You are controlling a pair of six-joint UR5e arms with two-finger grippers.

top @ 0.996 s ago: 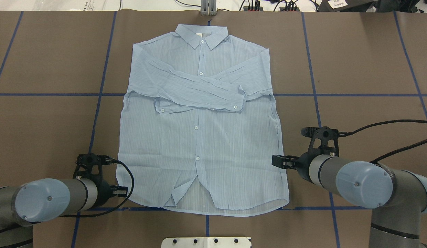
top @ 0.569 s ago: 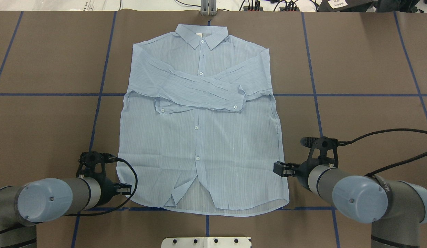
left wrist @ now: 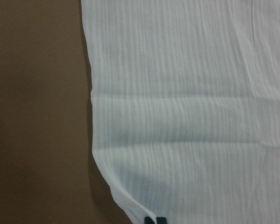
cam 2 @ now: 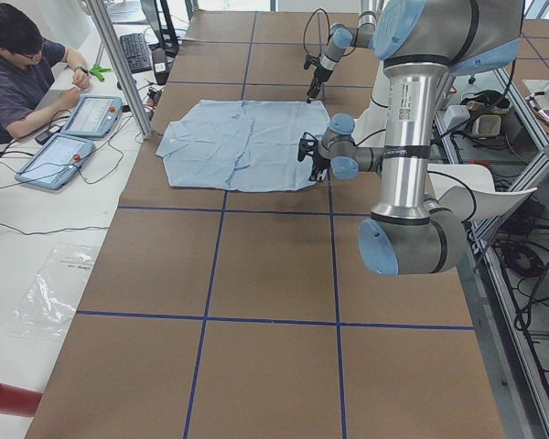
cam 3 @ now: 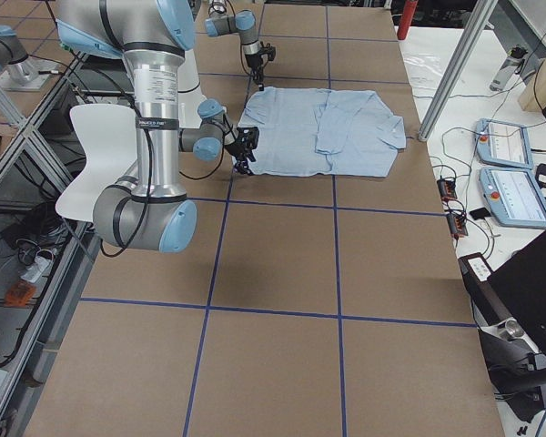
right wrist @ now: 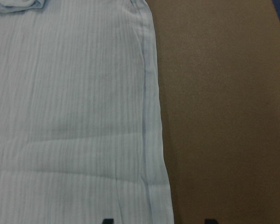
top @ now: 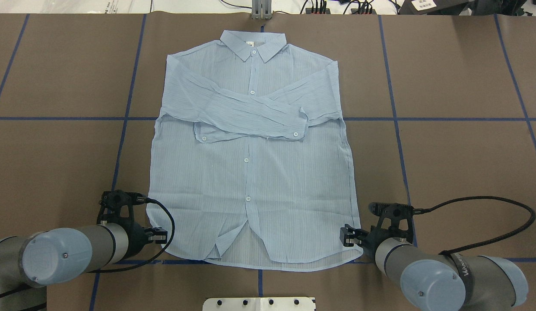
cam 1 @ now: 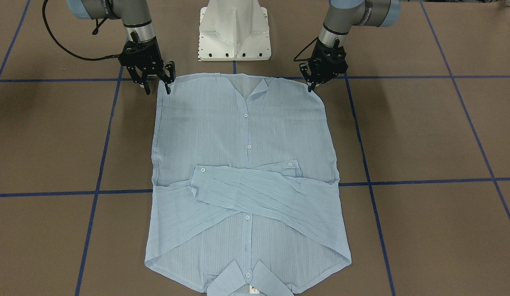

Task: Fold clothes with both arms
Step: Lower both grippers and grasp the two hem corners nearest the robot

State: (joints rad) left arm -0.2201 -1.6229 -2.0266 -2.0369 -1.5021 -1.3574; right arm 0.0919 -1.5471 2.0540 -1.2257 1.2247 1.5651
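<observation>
The pale-blue shirt [top: 250, 181] lies flat and front up on the brown table, collar away from me, both sleeves crossed over the chest; it also shows in the front view [cam 1: 246, 135]. My left gripper [top: 160, 235] is at the near left hem corner [cam 1: 311, 86]. In the left wrist view [left wrist: 155, 220] its tips are close together over the cloth; I cannot tell if cloth is pinched. My right gripper [top: 347, 236] is open at the near right hem corner [cam 1: 157, 88]. In the right wrist view [right wrist: 158, 220] its tips straddle the shirt's edge.
The white pedestal base [cam 1: 234, 28] stands just behind the hem. Blue tape lines [top: 393, 86] cross the brown table cover. An operator [cam 2: 18, 64] sits with tablets [cam 2: 73, 137] beyond the table's far side.
My right gripper has moved toward me along the shirt's right edge, down to the hem corner. My left gripper has shifted slightly toward the shirt. The shirt has not moved.
</observation>
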